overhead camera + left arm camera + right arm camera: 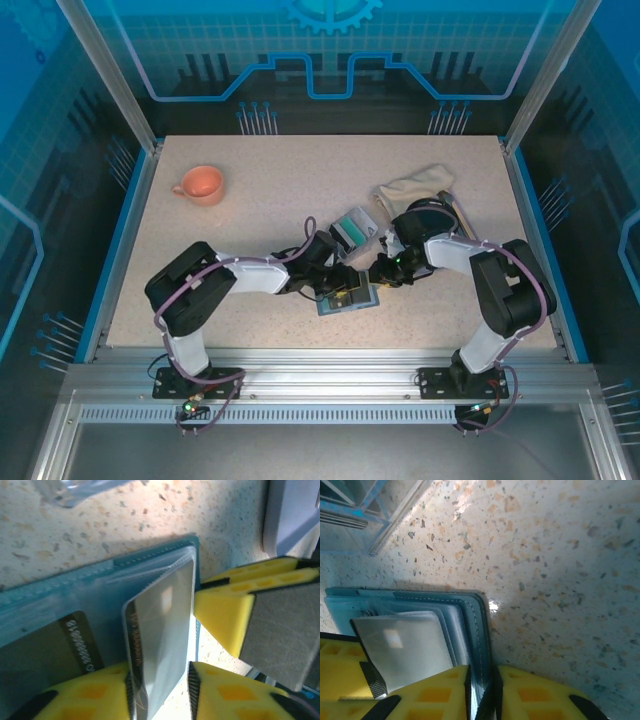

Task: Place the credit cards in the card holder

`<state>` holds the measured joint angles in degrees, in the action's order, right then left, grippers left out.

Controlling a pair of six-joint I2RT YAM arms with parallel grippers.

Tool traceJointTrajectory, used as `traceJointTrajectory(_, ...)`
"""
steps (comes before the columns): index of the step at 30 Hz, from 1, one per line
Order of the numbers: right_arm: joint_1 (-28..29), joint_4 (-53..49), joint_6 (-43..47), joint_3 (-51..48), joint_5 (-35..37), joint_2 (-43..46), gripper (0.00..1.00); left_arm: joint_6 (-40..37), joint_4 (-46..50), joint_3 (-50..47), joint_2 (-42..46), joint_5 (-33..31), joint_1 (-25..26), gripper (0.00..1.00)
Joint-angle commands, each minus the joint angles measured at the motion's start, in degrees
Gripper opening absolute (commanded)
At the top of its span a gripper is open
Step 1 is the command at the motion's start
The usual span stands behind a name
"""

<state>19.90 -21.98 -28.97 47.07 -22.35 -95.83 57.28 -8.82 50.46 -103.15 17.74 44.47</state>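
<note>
The card holder (348,299) was laid open on the speckled table (250,240), near its front edge, between the two grippers and just in front of a clear box (357,230). The left gripper (159,685) was seen with its fingers spread, and a grey card (162,630) was lodged in the gap between them, its far end tucked into a clear sleeve of the holder. A dark card (55,652) with raised numbers was seated in a slot beside it. The right gripper (480,685) was pinched on the holder's stitched edge. An orange cup (200,184) was seen well apart, at the far left.
</note>
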Motion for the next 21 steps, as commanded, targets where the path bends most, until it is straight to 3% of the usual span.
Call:
traceJointTrajectory(1,-0.6,-3.7,-0.1,-1.2,2.3,-0.4,0.23,-1.8,7.1,-0.5,3.0,-4.5,0.7,0.42)
traceJointTrajectory(6,-0.5,-4.0,0.2,-0.9,2.8,-0.7,0.24,-3.0,10.9,-1.6,4.9,-6.4,0.6,0.42)
traceJointTrajectory(11,-0.6,-3.9,0.2,-0.7,2.1,-0.7,0.24,-3.6,10.4,-0.2,3.2,-4.6,0.6,0.28)
traceJointTrajectory(14,-0.6,-4.4,0.4,-0.5,1.7,-0.6,0.24,-4.7,13.2,1.5,2.6,-5.4,0.6,0.24)
traceJointTrajectory(18,-0.6,-5.3,0.7,0.0,2.2,1.4,0.3,-5.7,15.4,1.4,5.3,-7.2,0.6,0.26)
traceJointTrajectory(21,-0.6,-8.8,2.2,1.7,6.1,3.6,0.4,-6.5,18.1,1.0,10.1,-9.9,0.5,0.35)
